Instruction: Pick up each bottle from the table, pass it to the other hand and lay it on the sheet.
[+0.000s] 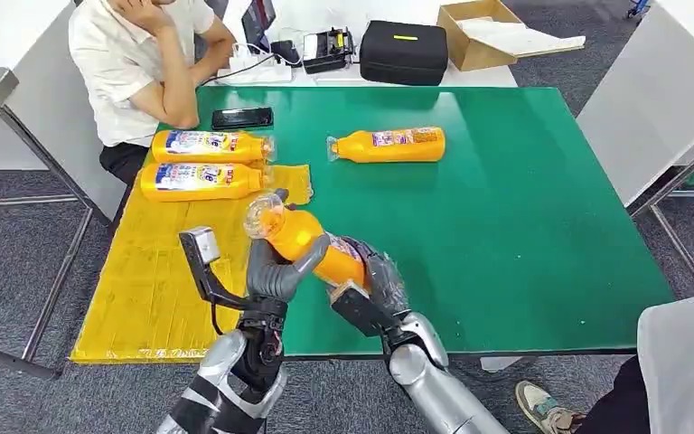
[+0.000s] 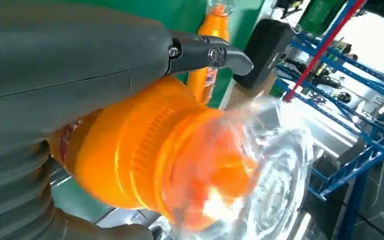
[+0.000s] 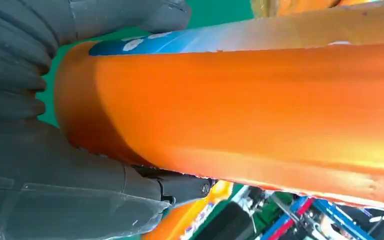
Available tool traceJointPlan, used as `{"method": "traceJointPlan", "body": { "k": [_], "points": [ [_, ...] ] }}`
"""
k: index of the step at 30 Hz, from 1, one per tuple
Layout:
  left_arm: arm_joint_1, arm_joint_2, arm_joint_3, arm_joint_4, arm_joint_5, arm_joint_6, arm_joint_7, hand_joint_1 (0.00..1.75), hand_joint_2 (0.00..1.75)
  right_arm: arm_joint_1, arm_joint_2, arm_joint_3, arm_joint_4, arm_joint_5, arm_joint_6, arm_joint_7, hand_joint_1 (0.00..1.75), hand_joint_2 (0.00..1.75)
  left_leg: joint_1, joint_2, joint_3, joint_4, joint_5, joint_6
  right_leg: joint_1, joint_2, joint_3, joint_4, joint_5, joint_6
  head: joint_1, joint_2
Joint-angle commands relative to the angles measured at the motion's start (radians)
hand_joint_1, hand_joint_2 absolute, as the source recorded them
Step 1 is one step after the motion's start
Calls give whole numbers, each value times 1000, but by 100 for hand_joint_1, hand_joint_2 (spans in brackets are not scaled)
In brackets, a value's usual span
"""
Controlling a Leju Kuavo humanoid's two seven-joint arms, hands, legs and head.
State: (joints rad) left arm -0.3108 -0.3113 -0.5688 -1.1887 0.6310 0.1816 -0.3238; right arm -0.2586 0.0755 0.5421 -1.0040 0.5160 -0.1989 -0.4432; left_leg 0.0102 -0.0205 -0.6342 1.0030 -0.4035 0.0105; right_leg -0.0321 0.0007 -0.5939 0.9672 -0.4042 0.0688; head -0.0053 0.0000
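In your head view the held bottle (image 1: 312, 242) hides part of its body behind the left hand (image 1: 280, 271) and its base inside the right hand (image 1: 370, 280), so you cannot tell how the right fingers lie around it. The person (image 1: 149, 63) is cut off by the top edge, and print on the lying bottles' labels is too small to read. In your left wrist view the clear cap (image 2: 260, 175) is blurred.

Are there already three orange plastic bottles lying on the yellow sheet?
No: the head view shows two orange plastic bottles on the yellow sheet; a third lies on the green table.
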Motion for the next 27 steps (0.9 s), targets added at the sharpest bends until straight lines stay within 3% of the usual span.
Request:
{"method": "traceJointPlan", "body": {
  "k": [1,2,3,4,5,9,13,20,25,26,27],
  "points": [
    [-43,5,-65,59,-58,3,-40,7,175,-33,-15,8,35,-91,56,-13,171,175,1,2,5,1,-3,0,2,0,6,0,-2,-4,0,0],
    [-49,9,-70,67,-57,1,-40,79,175,-34,-16,2,32,-105,63,-14,166,175,0,1,3,0,-1,0,1,-1,3,0,-1,-3,0,0],
    [-51,10,-70,71,-56,1,-40,79,175,-36,-18,1,32,-107,64,-14,166,175,1,1,5,1,-3,0,2,-1,6,0,-2,-4,0,0],
    [-54,10,-71,79,-55,1,-41,164,175,-35,-16,-4,31,-116,69,-14,162,175,1,2,6,1,-3,0,2,-1,7,0,-3,-5,0,0],
    [-57,9,-70,84,-60,7,-54,175,175,-33,-11,-17,29,-149,92,-19,159,175,0,1,3,0,-1,0,1,0,4,0,-1,-3,0,0],
    [-57,8,-70,80,-68,17,-73,175,175,-34,-12,-24,22,-168,103,-19,147,175,1,2,6,1,-3,0,2,0,6,0,-2,-5,0,0],
    [-57,10,-72,72,-71,18,-80,175,175,-34,-10,-35,19,-192,115,-20,145,175,0,2,5,1,-2,0,1,0,5,0,-2,-4,0,0],
    [-60,12,-78,81,-69,15,-74,175,175,-37,-12,-34,15,-197,118,-20,157,175,0,2,4,1,-2,0,1,0,4,0,-2,-3,0,0],
    [-54,8,-87,98,-91,35,-66,175,175,-32,-18,-39,11,-185,87,-17,148,175,0,2,4,0,-2,0,1,0,4,0,-2,-4,0,0],
    [-57,9,-91,103,-103,46,-63,175,175,-30,-19,-41,12,-185,85,-17,140,175,0,1,3,0,-1,0,1,0,3,0,-1,-2,0,0],
    [-57,9,-91,104,-105,47,-63,175,175,-29,-20,-42,12,-185,83,-16,91,175,0,1,4,0,-2,0,1,0,5,-1,-2,-4,0,0]
  ]
}}
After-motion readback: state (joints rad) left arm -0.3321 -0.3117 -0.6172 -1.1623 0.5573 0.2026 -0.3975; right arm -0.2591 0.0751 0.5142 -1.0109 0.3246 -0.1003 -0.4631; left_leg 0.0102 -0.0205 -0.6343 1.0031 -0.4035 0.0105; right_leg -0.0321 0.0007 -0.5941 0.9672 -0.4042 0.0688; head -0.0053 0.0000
